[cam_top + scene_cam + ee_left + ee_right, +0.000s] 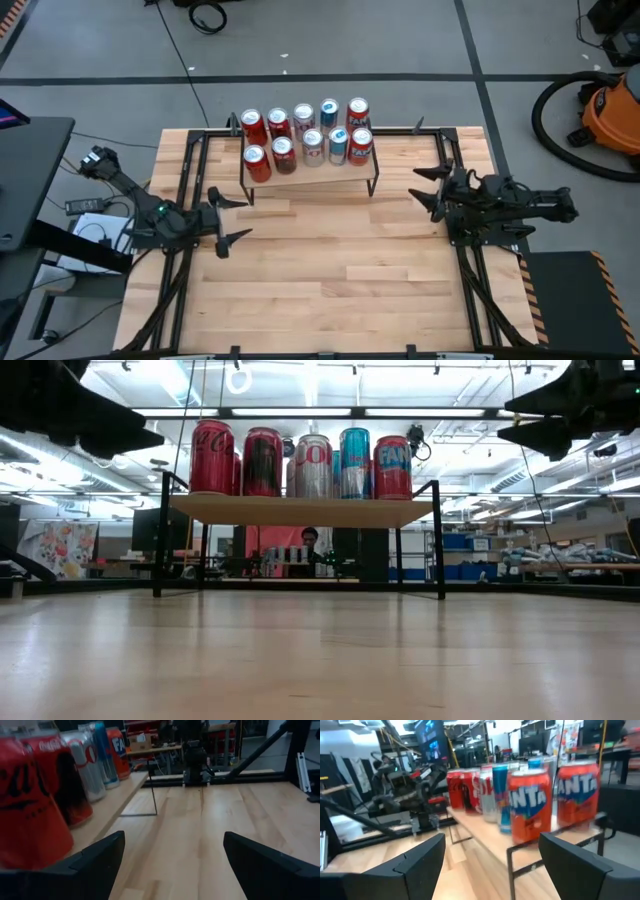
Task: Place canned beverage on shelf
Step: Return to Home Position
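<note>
The shelf [310, 170], a light-wood board on thin black legs, stands at the table's far middle. Several cans stand upright on it in two rows: red cola cans [253, 125] at the left, silver and blue cans [313, 145] in the middle, orange cans [361, 143] at the right. They also show in the low view [300, 463]. My left gripper [222, 215] is open and empty, left of and nearer than the shelf. My right gripper [428, 190] is open and empty, just right of the shelf, above the table.
Black metal frames run along the table's left and right sides [180, 200]. An orange vacuum [610, 115] stands on the floor at the far right. Bare slatted tabletop [340, 280] lies between the arms and toward the near edge. A person [311, 540] shows far behind the shelf.
</note>
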